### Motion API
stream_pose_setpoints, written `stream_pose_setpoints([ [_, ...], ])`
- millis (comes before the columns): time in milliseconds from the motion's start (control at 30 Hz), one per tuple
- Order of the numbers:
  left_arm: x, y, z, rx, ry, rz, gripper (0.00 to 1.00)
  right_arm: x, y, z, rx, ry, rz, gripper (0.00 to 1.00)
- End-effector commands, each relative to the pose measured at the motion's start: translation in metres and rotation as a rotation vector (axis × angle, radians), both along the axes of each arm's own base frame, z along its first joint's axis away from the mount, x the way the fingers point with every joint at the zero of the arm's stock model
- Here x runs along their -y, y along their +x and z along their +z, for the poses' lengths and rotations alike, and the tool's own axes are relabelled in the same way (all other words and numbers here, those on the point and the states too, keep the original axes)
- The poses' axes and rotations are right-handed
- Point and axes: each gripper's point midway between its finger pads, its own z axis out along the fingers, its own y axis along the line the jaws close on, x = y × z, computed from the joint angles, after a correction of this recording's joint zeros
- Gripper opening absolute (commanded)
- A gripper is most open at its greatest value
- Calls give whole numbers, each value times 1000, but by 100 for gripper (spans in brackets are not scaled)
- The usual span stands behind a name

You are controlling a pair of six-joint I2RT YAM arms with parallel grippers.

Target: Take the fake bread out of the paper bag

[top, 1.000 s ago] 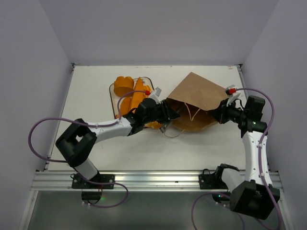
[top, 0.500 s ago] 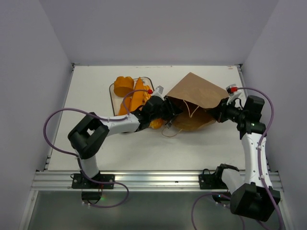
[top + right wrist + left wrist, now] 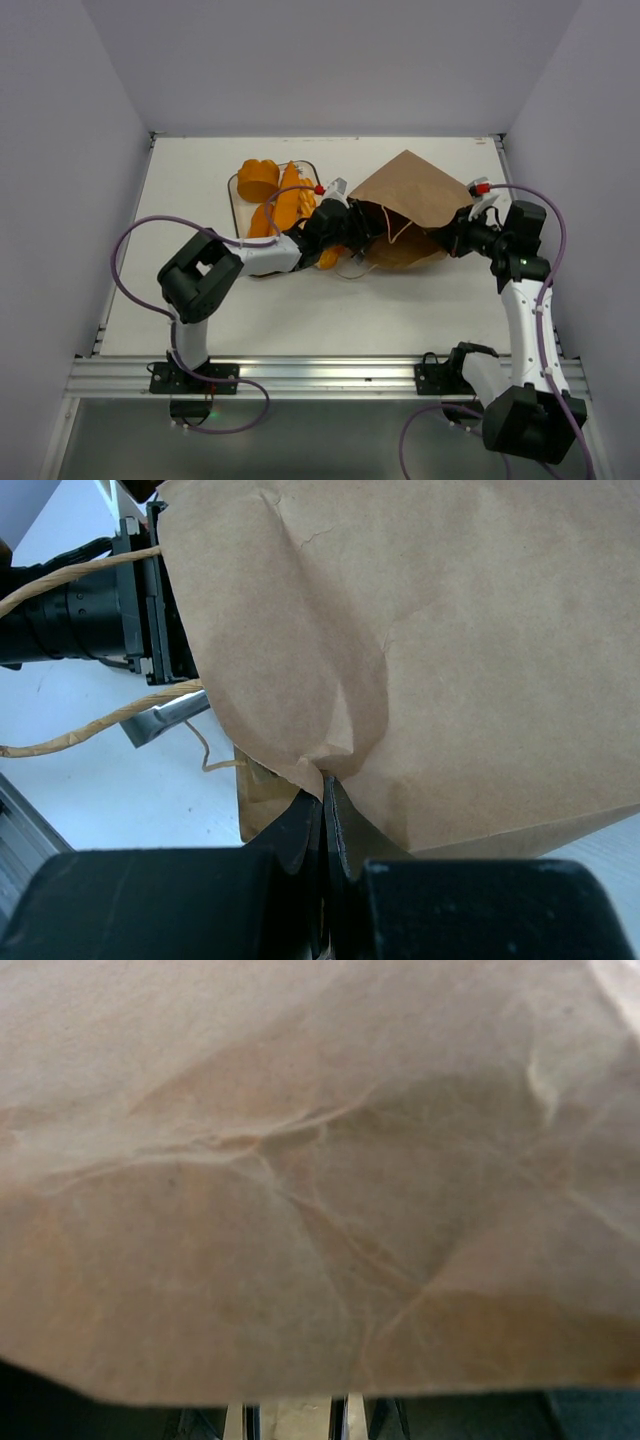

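Observation:
The brown paper bag (image 3: 410,195) lies on its side, mouth to the left. My left gripper (image 3: 290,1425) is pushed into that mouth; the top view hides its fingers. Its wrist view is filled by the outside of the bag's upper side, which covers the fingertips. No bread shows inside. My right gripper (image 3: 323,792) is shut on the bag's edge (image 3: 300,765) at the near right (image 3: 447,240). Several orange fake breads (image 3: 275,200) lie on the tray (image 3: 233,195), and one (image 3: 325,258) lies under my left arm.
The bag's twisted paper handles (image 3: 80,570) trail near my left wrist (image 3: 90,620). A silver metal piece (image 3: 165,720) by the bag's mouth is part of my left gripper. White walls close the table at the back and sides.
My left arm has reached further right, its gripper going from the bag's mouth into the bag. The bag has shifted slightly. The right gripper stays shut on the bag's edge.

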Motion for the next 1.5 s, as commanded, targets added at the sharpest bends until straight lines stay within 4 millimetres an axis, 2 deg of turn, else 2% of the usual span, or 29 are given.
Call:
stream_pose_setpoints([
  [0,14,15,38,107,-93,15,49,-7,-3,1,4,16,22,0],
  [367,18,19,46,119,-125,21,49,-13,-2,-4,-1,3,28,0],
  [600,21,28,30,95,-83,50,50,-24,-5,-2,0,12,76,0],
  [733,23,32,29,100,-78,56,50,-29,-8,-1,-1,22,106,0],
  [1133,34,35,28,115,-77,31,51,-29,-10,-7,-22,7,127,0],
  [1167,35,36,21,104,-57,30,51,-29,-11,-7,-25,9,128,0],
  [1467,41,46,12,118,-14,32,56,-31,-12,-10,-39,11,146,0],
])
